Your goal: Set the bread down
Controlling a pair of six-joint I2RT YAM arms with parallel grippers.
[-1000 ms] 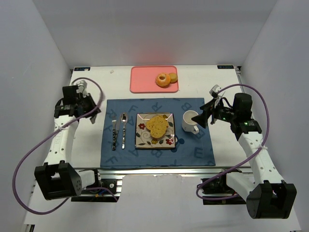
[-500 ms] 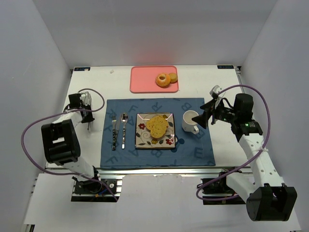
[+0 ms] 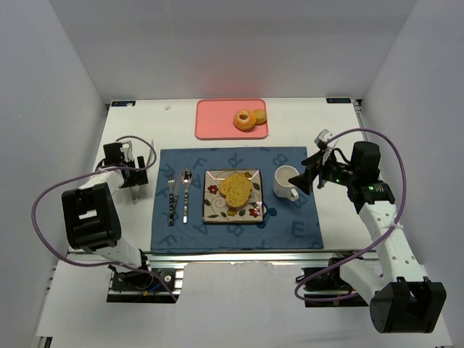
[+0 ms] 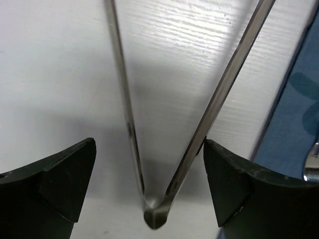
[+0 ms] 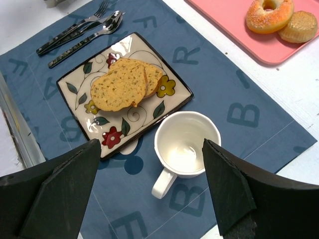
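The bread (image 5: pixel 122 84), two toasted slices that overlap, lies on the square flowered plate (image 5: pixel 172 104) in the middle of the blue placemat (image 5: pixel 239 114). The right pincer (image 5: pixel 152 147) hangs above the right part of the placemat with its fingers wide apart and nothing between them. The bread is near it, on the far side of the white cup (image 5: pixel 184 144), and does not touch it. The left pincer (image 4: pixel 149 147) is low over the worktop (image 4: pixel 50 74), just left of the placemat and well apart from the bread. Its fingers are also apart, with the joined end of metal tongs (image 4: pixel 154 216) lying between them.
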